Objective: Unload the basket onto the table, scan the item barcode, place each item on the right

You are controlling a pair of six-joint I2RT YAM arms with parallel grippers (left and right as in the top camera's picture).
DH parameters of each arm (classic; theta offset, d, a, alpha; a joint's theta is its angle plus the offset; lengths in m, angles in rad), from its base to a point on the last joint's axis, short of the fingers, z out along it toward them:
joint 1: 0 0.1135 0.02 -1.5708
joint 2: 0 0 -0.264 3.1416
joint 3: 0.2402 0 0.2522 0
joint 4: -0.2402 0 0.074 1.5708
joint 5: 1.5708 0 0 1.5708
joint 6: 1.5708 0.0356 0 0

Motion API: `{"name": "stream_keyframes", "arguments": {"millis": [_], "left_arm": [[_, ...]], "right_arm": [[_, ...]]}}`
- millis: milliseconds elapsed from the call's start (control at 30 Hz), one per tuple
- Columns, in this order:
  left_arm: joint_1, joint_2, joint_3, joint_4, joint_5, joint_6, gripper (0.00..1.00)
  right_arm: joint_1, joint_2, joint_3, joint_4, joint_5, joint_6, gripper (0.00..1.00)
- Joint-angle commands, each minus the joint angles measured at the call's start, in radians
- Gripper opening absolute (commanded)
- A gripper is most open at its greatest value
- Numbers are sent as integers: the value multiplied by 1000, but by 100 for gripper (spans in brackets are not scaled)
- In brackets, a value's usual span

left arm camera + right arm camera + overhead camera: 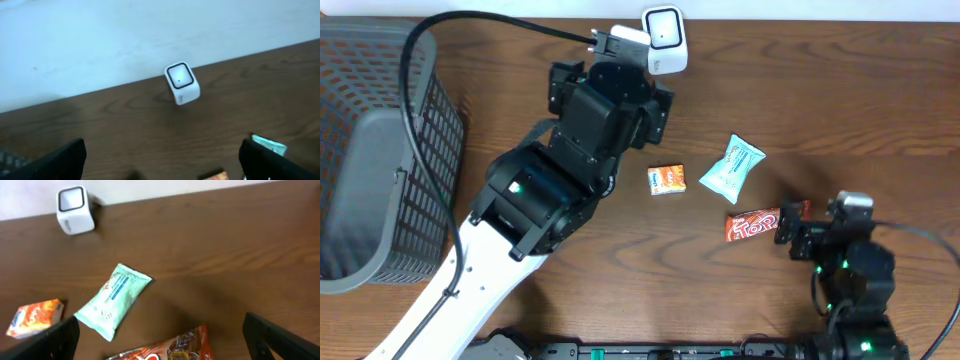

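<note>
White scanner (182, 83) on wooden table (125, 130)

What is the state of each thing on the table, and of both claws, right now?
Left claw: open, empty.
Right claw: open, empty.
Scanner: standing, untouched.
Orange box: lying flat, not held.
Green packet: lying flat, not held.
Red candy bar: lying flat, not held.

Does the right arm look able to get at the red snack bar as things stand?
Probably yes. The red snack bar lies just in front of the right tool, whose jaws stand open, and nothing sits between them.
</note>
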State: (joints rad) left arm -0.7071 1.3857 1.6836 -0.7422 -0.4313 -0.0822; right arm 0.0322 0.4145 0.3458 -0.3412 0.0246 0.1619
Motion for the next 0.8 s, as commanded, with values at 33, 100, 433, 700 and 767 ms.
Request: {"name": "stream_keyframes", "arguments": {"millis": [33,100,433,700,767], "left_arm": [[3,-48,18,-10,-68,6,98],[3,-68,18,-10,-124,11,98],[3,-154,18,-86,-296,10,98],[3,-185,18,-103,-296,11,98],[3,-187,18,-119,-296,11,98]], "right_arm": [[5,241,199,-143,19,17,99],[2,336,286,-237,19,17,99],[-18,593,557,-436,16,18,99],[-18,609,554,-436,-132,16,99],[-20,613,555,-442,-135,-7,99]]}}
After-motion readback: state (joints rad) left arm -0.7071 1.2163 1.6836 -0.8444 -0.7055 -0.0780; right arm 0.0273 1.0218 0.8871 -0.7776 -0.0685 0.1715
